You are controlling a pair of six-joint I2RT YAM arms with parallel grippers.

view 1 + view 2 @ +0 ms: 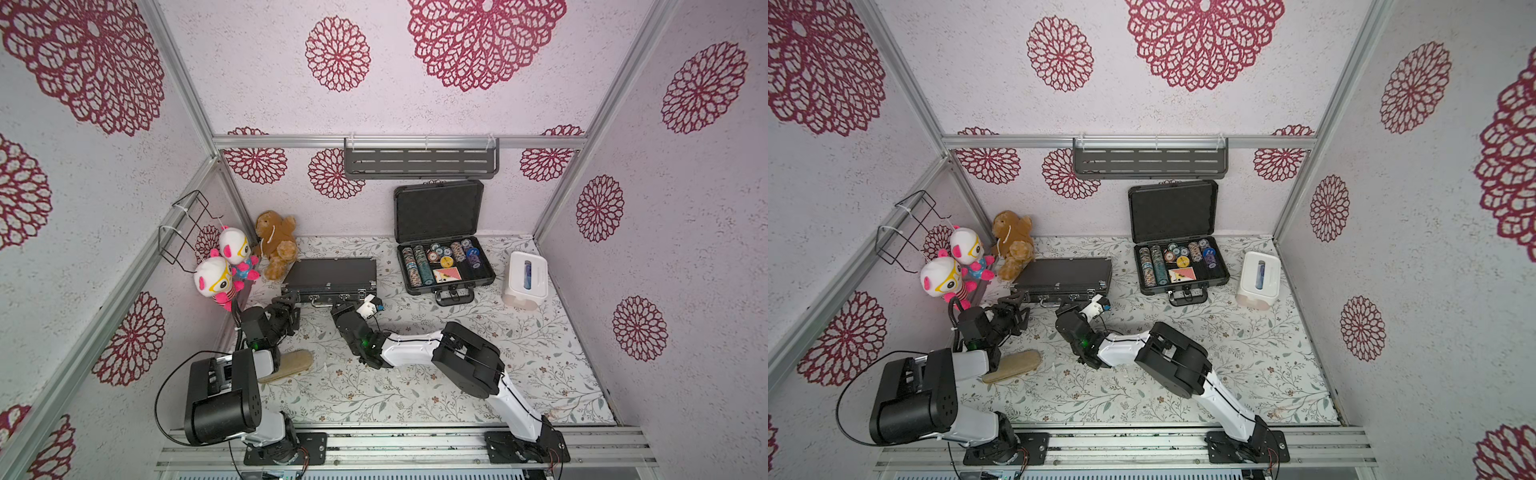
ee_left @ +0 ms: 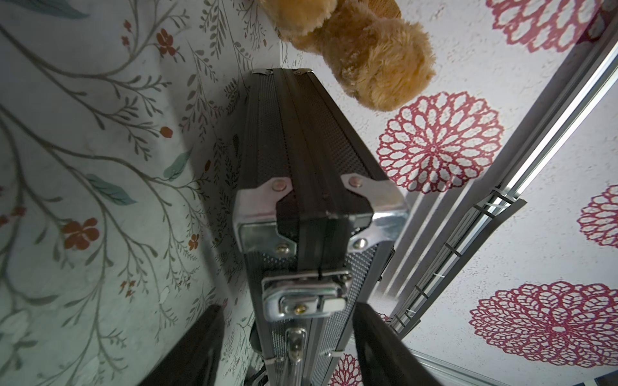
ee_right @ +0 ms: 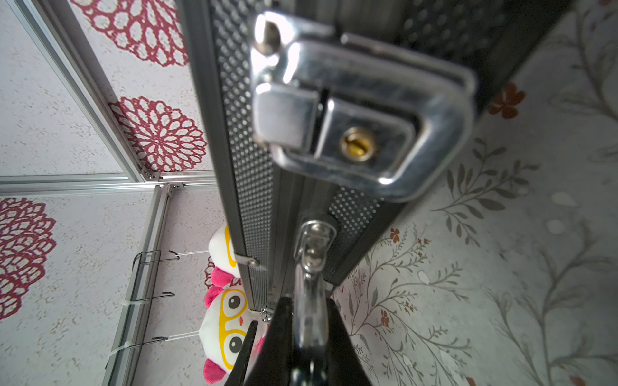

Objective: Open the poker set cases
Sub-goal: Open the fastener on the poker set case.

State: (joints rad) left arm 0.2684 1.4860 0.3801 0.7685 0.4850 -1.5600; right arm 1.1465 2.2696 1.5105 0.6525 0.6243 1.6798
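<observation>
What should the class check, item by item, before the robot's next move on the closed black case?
1. Lid of thick grey case up: ok.
2. Lid of thin black case raised: not ok, shut.
3. right end effector shut on the handle: ok.
4. left end effector open, latch lined up between its fingers: ok.
5. That latch released: not ok, it lies flat.
6. brown teddy clear of the lid's swing: cannot tell.

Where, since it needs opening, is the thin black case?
In both top views, the thin black case lies left of centre, between the teddy bear and the open case.
</observation>
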